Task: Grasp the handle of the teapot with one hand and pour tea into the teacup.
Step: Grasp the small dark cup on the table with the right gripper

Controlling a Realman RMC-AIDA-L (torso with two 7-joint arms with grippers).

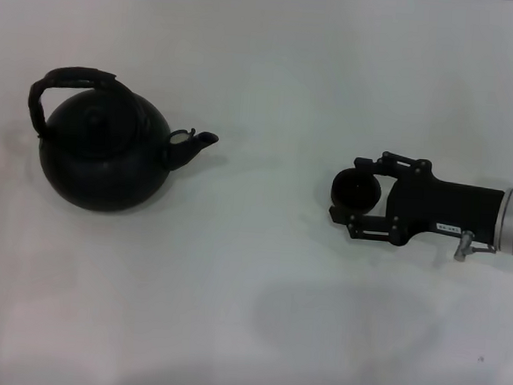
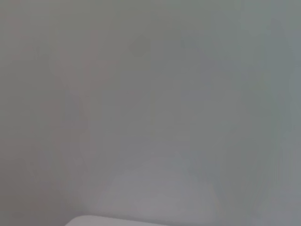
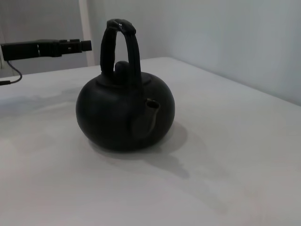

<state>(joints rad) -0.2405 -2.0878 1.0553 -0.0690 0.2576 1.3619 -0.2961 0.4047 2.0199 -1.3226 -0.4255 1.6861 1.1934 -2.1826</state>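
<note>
Clamping the teacup (image 1: 356,191) between closed-in fingers, right gripper (image 1: 353,193) well apart from teapot (image 1: 105,151). Spout aimed toward the cup, handle (image 1: 66,87) upright above the lid. Left gripper unseen; jaws open.

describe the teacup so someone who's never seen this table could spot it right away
On the white table, look away from the big black teapot toward the robot's right, where the right gripper reaches in. The teacup sits between its fingers: a tiny round dark handleless cup, far smaller than the teapot.
</note>
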